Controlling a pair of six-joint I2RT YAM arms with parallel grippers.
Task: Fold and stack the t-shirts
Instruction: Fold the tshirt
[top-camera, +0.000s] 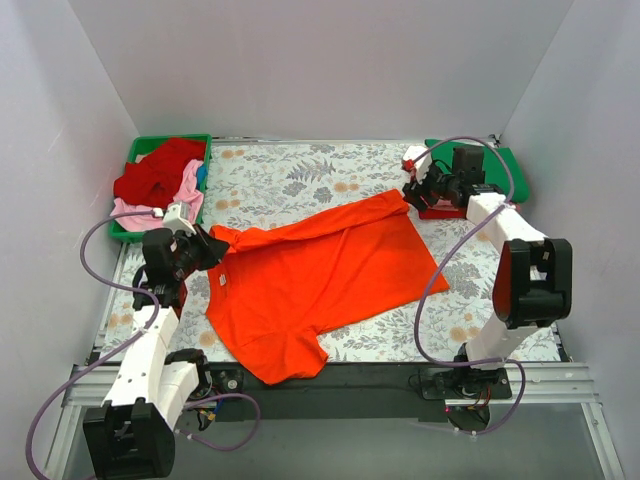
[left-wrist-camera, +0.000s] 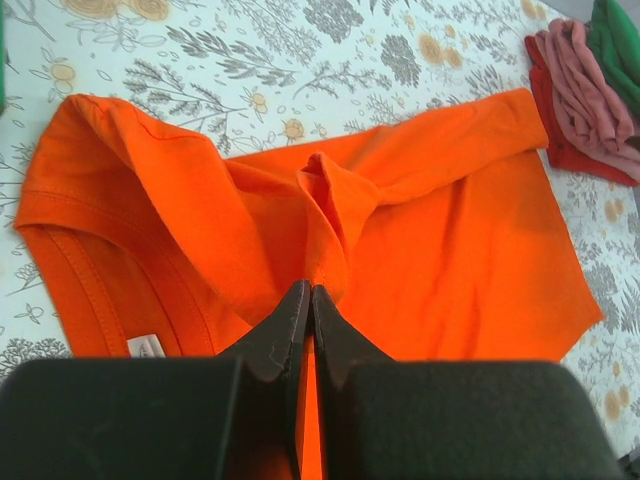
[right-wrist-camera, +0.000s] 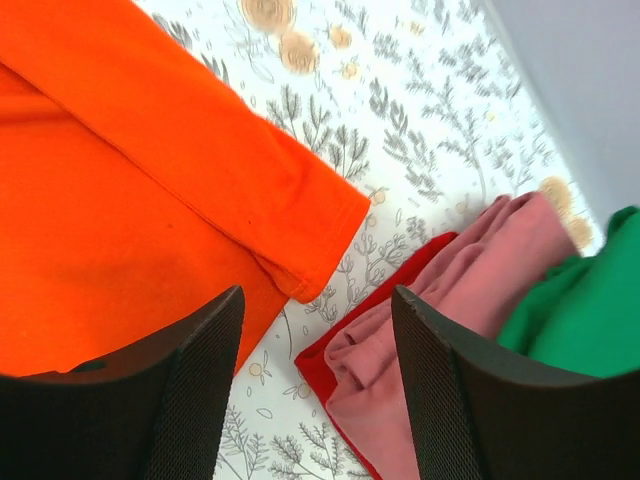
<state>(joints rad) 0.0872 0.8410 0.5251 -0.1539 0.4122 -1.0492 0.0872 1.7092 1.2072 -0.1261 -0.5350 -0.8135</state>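
Orange t-shirt (top-camera: 318, 278) lies spread over the centre of the counter (top-camera: 280, 175), with its collar end toward frame left and one corner reaching to the upper right.

My left claw (top-camera: 210, 245) sits at the collar end, centre-left of the frame. Its fingers are pressed together on a raised ridge of the orange cloth, which bunches up just ahead of the tips.

My right claw (right-wrist-camera: 318, 300) hangs over the shirt's upper-right corner, jaws wide apart, gripping nothing.

Just beside that corner is a folded stack (right-wrist-camera: 450, 290): red lowest, dusty pink on it, green at the far side.

Upper left: green tray (top-camera: 170, 140) holding loose red and pink shirts (top-camera: 160, 175).
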